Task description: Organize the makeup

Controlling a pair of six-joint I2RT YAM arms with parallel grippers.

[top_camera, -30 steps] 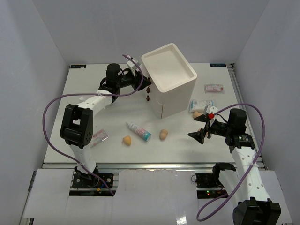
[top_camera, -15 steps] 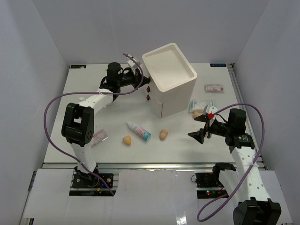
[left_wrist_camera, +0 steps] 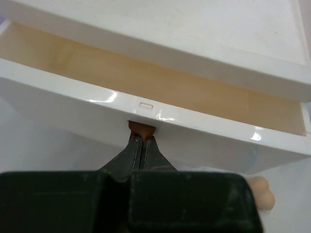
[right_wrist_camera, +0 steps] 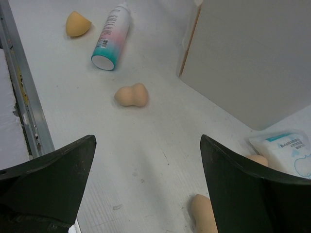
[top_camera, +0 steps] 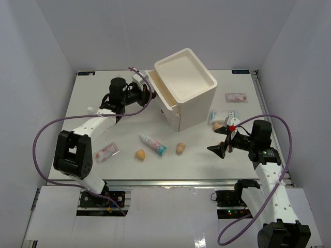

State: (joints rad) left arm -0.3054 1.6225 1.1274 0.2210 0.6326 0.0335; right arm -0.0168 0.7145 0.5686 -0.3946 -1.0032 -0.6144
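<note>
1. Far left first: a pink-print sachet (top_camera: 107, 152) lies flat on the table (top_camera: 129, 121), well to the near side of my left fingers and apart from them.
2. Left fingers (left_wrist_camera: 142, 145) are clenched on the dark red knob (left_wrist_camera: 141, 129) of the top drawer (left_wrist_camera: 146, 104). The drawer stands partway out of the cream box (top_camera: 189, 85), and I see nothing in the bit of it the wrist cam shows. I'd call this the open-the-drawer step, with none of the makeup put away yet.
3. Between the two sets of fingers, all loose on the table: a tan sponge (top_camera: 140, 154), the teal-capped tube (top_camera: 153, 144), and a second sponge (top_camera: 180, 149), which is the one nearest the right fingers.
4. Right fingers (top_camera: 221, 139) are spread wide with nothing in them, hanging well above the table. A third sponge (right_wrist_camera: 204, 213) lies close inside the outer finger, and a fourth sponge (right_wrist_camera: 252, 158) peeks out behind that finger. The blue-print sachet (top_camera: 223, 113) is just past them, with the other pink sachet (top_camera: 236, 96) further beyond.
5. Next move, my guess: pull the drawer out a bit more if it needs the room, then drop the right fingers onto that third sponge. It's squishy, so it'll want a gentle squeeze.
</note>
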